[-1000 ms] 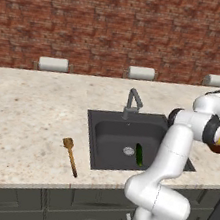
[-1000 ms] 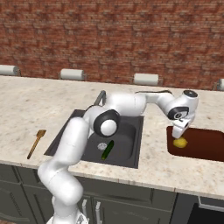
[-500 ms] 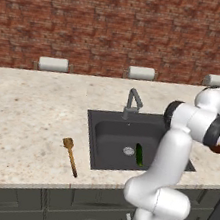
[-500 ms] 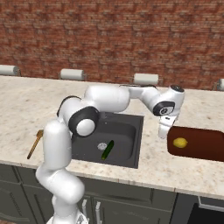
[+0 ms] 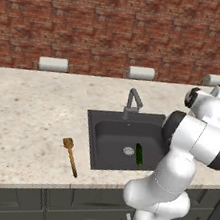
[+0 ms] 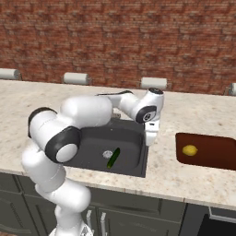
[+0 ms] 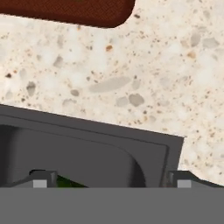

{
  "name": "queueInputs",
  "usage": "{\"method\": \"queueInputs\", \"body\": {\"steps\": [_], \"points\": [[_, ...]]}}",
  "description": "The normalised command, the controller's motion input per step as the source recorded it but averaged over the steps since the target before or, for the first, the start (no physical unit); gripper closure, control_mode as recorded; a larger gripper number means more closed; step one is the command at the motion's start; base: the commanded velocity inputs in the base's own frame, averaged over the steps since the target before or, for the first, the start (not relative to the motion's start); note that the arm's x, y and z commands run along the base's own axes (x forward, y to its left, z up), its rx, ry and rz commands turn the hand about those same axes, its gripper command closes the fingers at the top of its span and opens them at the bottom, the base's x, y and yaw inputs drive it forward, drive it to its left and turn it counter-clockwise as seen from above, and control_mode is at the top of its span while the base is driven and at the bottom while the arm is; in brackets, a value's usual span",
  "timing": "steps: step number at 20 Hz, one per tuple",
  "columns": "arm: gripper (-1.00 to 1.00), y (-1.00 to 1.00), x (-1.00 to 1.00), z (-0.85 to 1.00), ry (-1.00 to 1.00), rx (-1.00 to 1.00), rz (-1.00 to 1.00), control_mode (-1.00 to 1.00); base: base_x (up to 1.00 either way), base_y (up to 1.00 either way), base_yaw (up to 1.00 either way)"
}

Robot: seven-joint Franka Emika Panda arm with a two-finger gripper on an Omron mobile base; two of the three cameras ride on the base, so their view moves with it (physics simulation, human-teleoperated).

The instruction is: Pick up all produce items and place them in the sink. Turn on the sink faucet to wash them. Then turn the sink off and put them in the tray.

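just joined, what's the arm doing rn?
Moving washed produce to the tray, by the look of it. The yellow piece already lies in the tray. The cucumber lies in the sink beside the drain. The gripper hangs over the sink's right edge, jaws open and holding nothing. The wooden spoon lies on the counter.

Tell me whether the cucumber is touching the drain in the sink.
Apart. In the left base view a strip of dark sink floor shows between the cucumber and the drain; the right base view shows them close together.
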Motion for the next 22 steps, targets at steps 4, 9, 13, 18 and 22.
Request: {"method": "queueInputs", "body": {"steps": [4,9,13,18,22], "points": [[-1.00,0.76,0.00,0.00,0.20,0.00,0.44,-1.00,0.00,0.00,0.00],[-1.00,0.56,0.00,0.00,0.17,0.00,0.42,-1.00,0.00,0.00,0.00],[-1.00,0.64,0.00,-0.02,0.00,0.00,0.34,-1.00,0.00,0.00,0.00],[-1.00,0.31,0.03,-0.48,0.00,0.00,0.30,-1.00,0.00,0.00,0.00],[-1.00,0.16,0.19,-0.55,0.00,0.02,0.25,-1.00,0.00,0.00,0.00]]}}
